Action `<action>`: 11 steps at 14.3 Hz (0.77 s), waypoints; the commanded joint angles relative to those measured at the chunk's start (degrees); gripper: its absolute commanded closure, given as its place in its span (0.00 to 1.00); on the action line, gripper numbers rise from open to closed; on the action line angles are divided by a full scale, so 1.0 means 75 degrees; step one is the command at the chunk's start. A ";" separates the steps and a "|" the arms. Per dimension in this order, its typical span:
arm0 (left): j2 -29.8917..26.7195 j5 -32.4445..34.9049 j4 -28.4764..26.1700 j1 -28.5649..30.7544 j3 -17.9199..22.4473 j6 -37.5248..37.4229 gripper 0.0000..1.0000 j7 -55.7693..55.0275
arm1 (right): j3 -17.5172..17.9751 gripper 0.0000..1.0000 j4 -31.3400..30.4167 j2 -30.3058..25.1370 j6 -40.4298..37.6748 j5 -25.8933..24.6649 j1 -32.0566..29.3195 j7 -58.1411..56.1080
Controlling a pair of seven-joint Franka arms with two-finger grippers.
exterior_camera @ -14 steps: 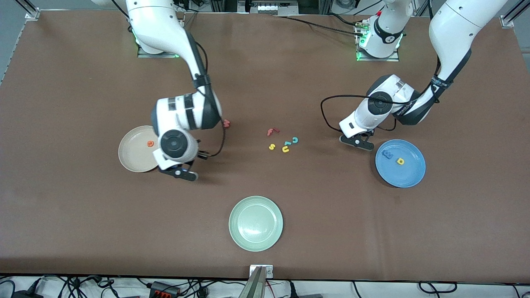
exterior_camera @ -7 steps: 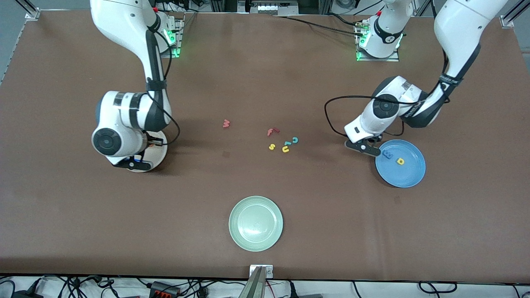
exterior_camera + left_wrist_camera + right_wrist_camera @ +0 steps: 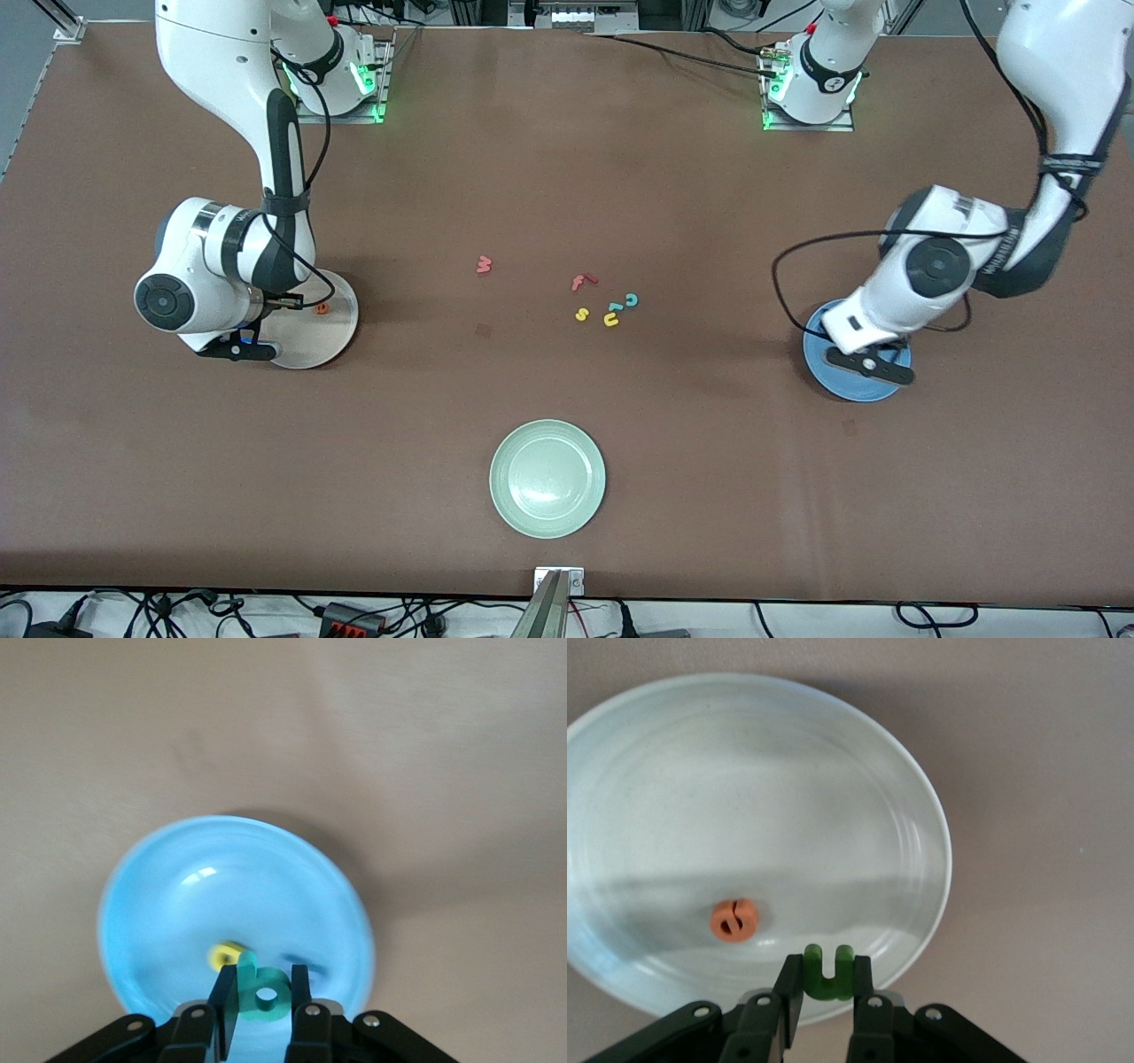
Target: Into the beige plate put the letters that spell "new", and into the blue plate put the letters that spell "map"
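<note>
My right gripper (image 3: 828, 985) is shut on the dark green n (image 3: 828, 967) and hangs over the rim of the beige plate (image 3: 744, 788). The orange e (image 3: 733, 920) lies in that plate. My left gripper (image 3: 264, 981) is shut on the teal a (image 3: 266, 997) above the blue plate (image 3: 177, 895). In the blue plate lie the yellow p (image 3: 226, 954) and the blue m (image 3: 306, 966). The pinkish-red w (image 3: 484, 264) rests on the table nearer the beige plate than the blue one.
A red f (image 3: 582, 282), teal c (image 3: 631, 299), yellow s (image 3: 581, 314) and yellow u (image 3: 611, 320) cluster near the table's middle. A pale green plate (image 3: 547, 478) sits nearer the front camera. Both arms partly cover their plates in the front view.
The right arm swung from beside the beige plate out over it. The left arm moved from beside the blue plate to over it. Both grips stayed shut.
</note>
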 commanded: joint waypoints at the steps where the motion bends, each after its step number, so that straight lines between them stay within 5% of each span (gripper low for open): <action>1: 0.1056 0.0197 0.0804 0.0023 0.0127 -0.0090 0.87 0.0369 | 0.0156 0.72 -0.0048 0.0266 0.0356 0.0180 -0.0136 -0.0287; 2: 0.1197 0.0197 0.0816 0.0023 0.0128 -0.0090 0.85 0.0370 | 0.0250 0.59 -0.0036 0.0266 0.0368 0.0249 -0.0265 -0.0277; 3: 0.1221 0.0197 0.0805 0.0011 0.0128 -0.0090 0.81 0.0370 | 0.0297 0.15 -0.0001 0.0266 0.0345 0.0436 -0.0301 -0.0276; 4: 0.1222 0.0185 0.0793 -0.0012 0.0140 -0.0090 0.49 0.0312 | 0.0286 0.00 0.0080 0.0208 0.0252 0.0461 -0.0313 -0.0288; 5: 0.1210 0.0197 0.0781 -0.0001 0.0128 -0.0101 0.00 0.0323 | 0.0274 0.00 0.0174 0.0138 0.0170 0.0461 -0.0221 -0.0277; 9: 0.0778 0.0173 0.0863 0.0069 0.0023 -0.0241 0.00 0.0358 | 0.0344 0.00 0.0550 -0.0472 -0.0371 0.0589 0.0329 -0.0067; 11: 0.0403 0.0138 0.1189 0.0023 -0.0012 -0.0661 0.00 0.0346 | 0.0379 0.00 0.0550 -0.0426 -0.0207 0.1639 0.1008 0.0098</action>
